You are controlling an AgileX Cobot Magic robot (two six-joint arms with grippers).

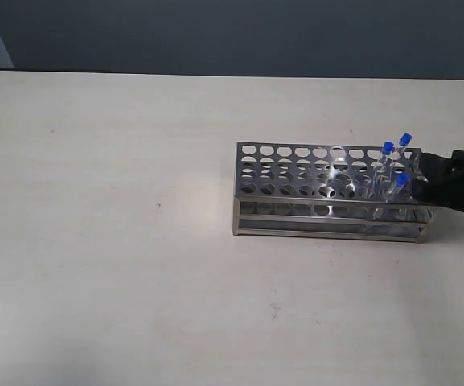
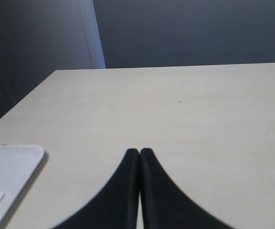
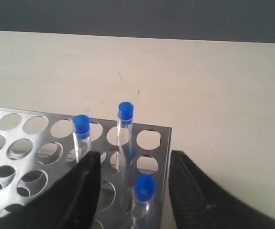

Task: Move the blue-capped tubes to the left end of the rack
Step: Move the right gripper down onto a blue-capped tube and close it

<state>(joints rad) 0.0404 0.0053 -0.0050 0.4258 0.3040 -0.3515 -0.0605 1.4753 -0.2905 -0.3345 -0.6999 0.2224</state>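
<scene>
R gripper (image 3: 135,160) fills the near part of its wrist cam: jaws apart, one black finger (image 3: 82,191) on each side of a tube (image 3: 144,191), w/ a gap showing on both sides, so it's open and clamping nothing as far as I can see. That tube stands in a hole close to the end edge of the rack (image 1: 296,218). 2nd tube (image 3: 81,125) and 3rd tube (image 3: 126,110) stand further in, in neighbouring holes a row or so back, apart from the fingers.

Ext cam: all 3 blue caps sit bunched at the rack's right end, tubes leaning a bit to the right, w/ the R gripper right up against that end. Rack itself lies on the table (image 1: 119,241), right of centre, long side toward the cam.

L gripper (image 2: 138,152) hangs over the tabletop, fingers pressed together tip to tip, holding nothing. Tray (image 2: 8,167), white, lies on the table near its edge, close to that gripper.
</scene>
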